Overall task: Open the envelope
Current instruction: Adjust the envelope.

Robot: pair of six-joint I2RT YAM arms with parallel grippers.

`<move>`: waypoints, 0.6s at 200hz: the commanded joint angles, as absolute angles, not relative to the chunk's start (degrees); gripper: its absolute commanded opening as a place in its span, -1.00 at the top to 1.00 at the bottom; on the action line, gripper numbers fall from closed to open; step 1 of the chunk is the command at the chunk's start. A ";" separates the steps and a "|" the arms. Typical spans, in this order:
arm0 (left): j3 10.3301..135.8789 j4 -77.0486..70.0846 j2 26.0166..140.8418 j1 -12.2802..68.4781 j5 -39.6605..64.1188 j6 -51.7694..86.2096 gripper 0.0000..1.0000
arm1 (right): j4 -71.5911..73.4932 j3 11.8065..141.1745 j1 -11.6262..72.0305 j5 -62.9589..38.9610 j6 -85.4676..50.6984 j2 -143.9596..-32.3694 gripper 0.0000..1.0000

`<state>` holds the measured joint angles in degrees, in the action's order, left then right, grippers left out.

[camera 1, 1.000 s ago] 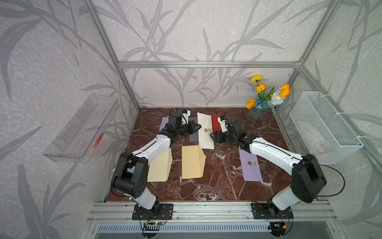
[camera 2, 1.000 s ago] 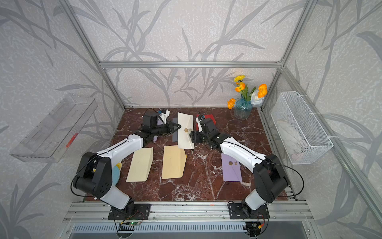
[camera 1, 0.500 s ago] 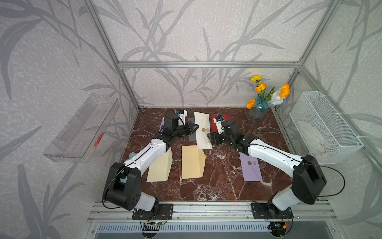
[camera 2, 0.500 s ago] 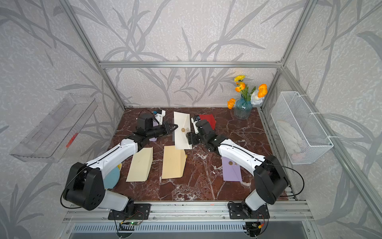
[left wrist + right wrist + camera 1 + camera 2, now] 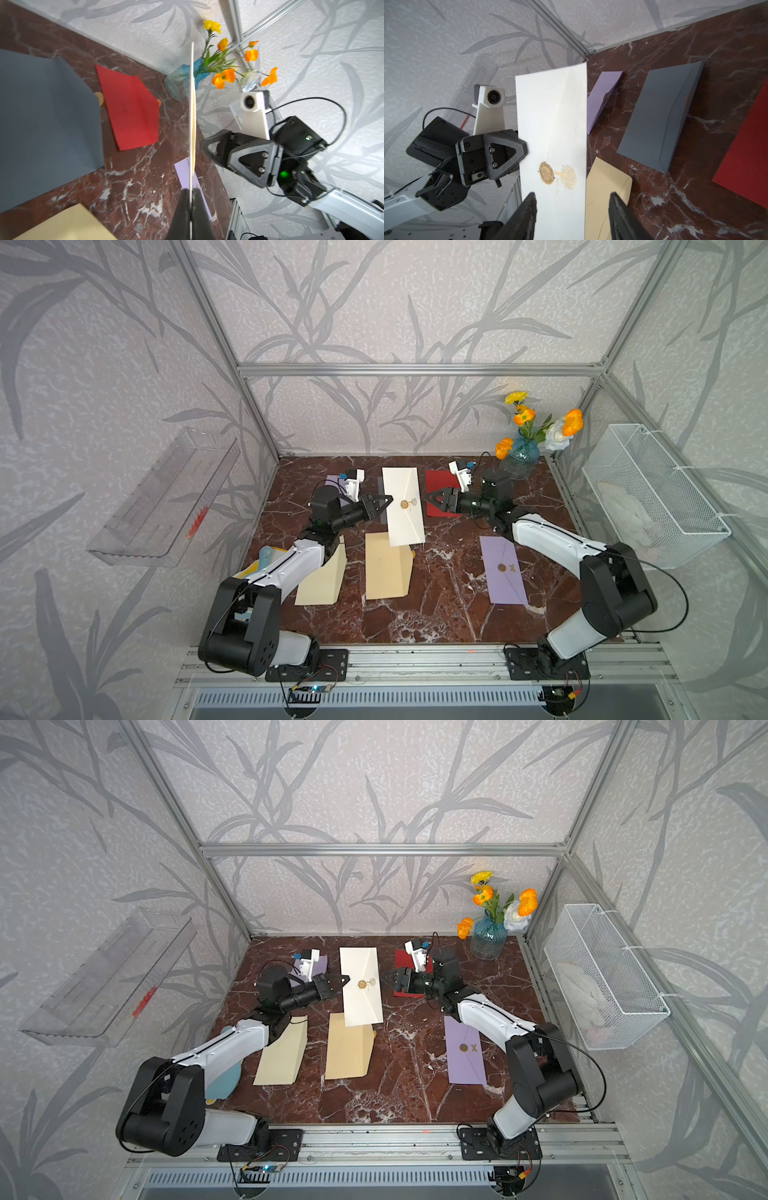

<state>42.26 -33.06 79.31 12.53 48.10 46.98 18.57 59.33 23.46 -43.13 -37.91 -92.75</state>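
Note:
A white envelope (image 5: 409, 526) (image 5: 365, 1006) with a gold seal (image 5: 547, 172) hangs above the marble table (image 5: 449, 614), its sealed face up in both top views. My left gripper (image 5: 387, 502) (image 5: 190, 190) is shut on its left long edge; in the left wrist view the envelope (image 5: 192, 116) appears edge-on between the fingers. My right gripper (image 5: 428, 499) (image 5: 572, 194) is open, level with the seal. It sits just off the right edge without touching, the envelope (image 5: 552, 124) lying beyond its fingertips.
On the table lie a red envelope (image 5: 440, 489), a grey one (image 5: 660, 124), a purple one (image 5: 505, 570), another purple (image 5: 602, 97), and two tan ones (image 5: 386, 572) (image 5: 322, 578). A vase of flowers (image 5: 521, 456) stands back right. A wire basket (image 5: 652, 497) hangs on the right wall.
The left arm has carried the envelope slightly left and higher. The right gripper has risen beside the envelope's right edge, and its jaws have narrowed.

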 commanded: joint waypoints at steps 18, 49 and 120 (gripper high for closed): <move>43.14 -41.33 79.58 12.57 53.63 48.26 1.00 | 23.69 60.69 23.52 -52.08 -40.19 -94.68 -0.11; 43.01 -45.47 81.27 12.57 54.50 51.16 1.00 | 27.26 60.58 23.63 -55.39 -42.23 -95.95 0.03; 44.65 -51.67 85.94 12.57 54.53 55.05 1.00 | 37.05 60.21 23.77 -61.57 -48.82 -99.23 0.87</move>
<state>42.28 -46.59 84.86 12.56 53.21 53.17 33.58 59.40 23.46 -58.43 -47.79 -99.11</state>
